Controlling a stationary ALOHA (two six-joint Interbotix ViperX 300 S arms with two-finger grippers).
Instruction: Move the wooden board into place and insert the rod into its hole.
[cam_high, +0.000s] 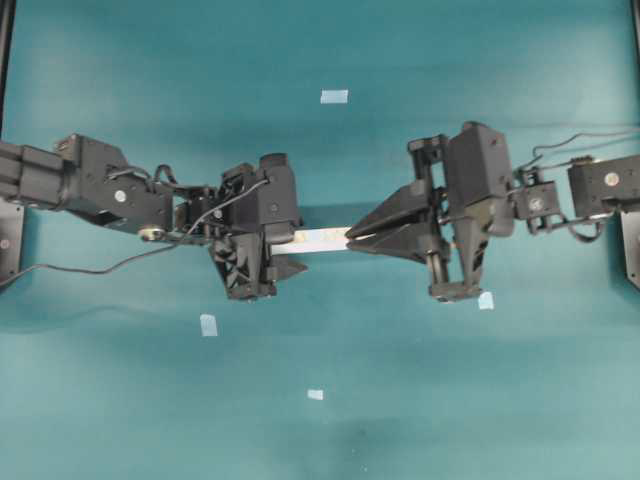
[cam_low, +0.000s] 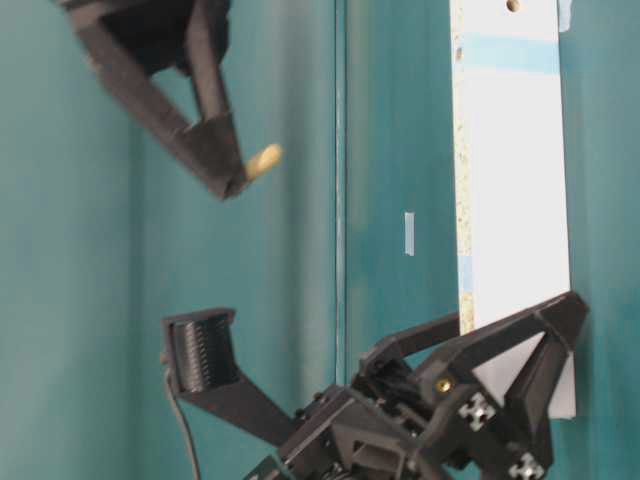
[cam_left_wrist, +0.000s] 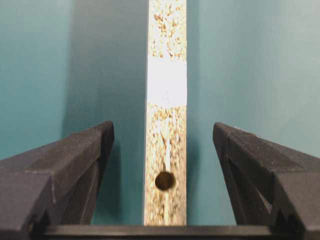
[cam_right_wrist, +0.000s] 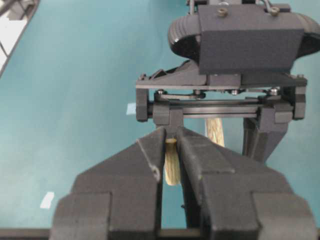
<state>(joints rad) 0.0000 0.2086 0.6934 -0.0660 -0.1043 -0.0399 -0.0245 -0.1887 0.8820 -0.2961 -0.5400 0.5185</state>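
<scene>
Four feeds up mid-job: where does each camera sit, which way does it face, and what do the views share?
Overhead: above the table, looking down; both arms, left gripper, right gripper, wooden board between.
Table-level: low, image turned sideways; right gripper holding the rod, left gripper around the board.
Left wrist: looks along open fingers at the board's holed edge.
Right wrist: looks past shut fingers pinching the rod.
Shared: table-level and right wrist both show the rod.

My fingers are all matte black, and the tabletop under me is flat teal with a few little pale-blue tape squares on it. The wooden board has a whitish face crossed by a pale-blue band, plus a speckled tan edge with a dark hole. The rod is cream-tan.
</scene>
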